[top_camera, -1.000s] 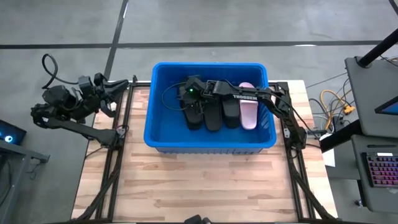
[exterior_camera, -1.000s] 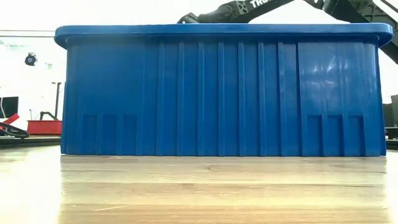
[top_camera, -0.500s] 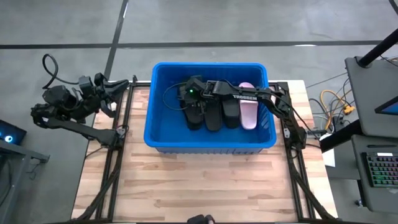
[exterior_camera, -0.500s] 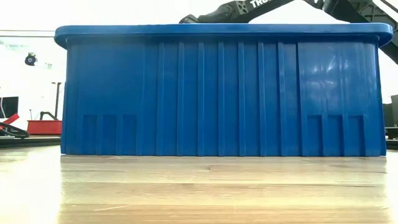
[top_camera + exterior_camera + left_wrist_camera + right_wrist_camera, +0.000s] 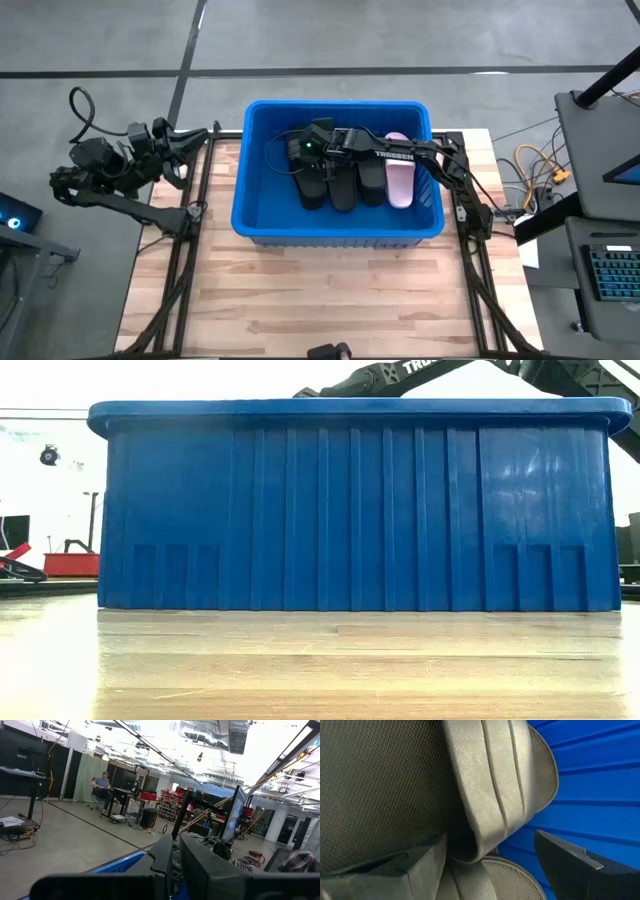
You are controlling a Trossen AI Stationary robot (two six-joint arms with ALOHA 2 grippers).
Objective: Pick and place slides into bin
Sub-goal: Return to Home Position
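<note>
Four slides (image 5: 343,188) in the bin (image 5: 335,104); right gripper (image 5: 490,840) open over them, arm (image 5: 405,154) lettered TROSSEN; left arm (image 5: 110,172) aside.

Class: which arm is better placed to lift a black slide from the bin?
Right: the right gripper, open, hangs over the black slides in the bin; the left gripper sits apart, by the left edge of the table.

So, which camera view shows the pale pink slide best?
The high view: the pink slide lies in plain sight inside the blue bin, beside the black slides. The low view shows only the bin's outer wall. The right wrist view shows black slides up close, and the left wrist view misses it.
</note>
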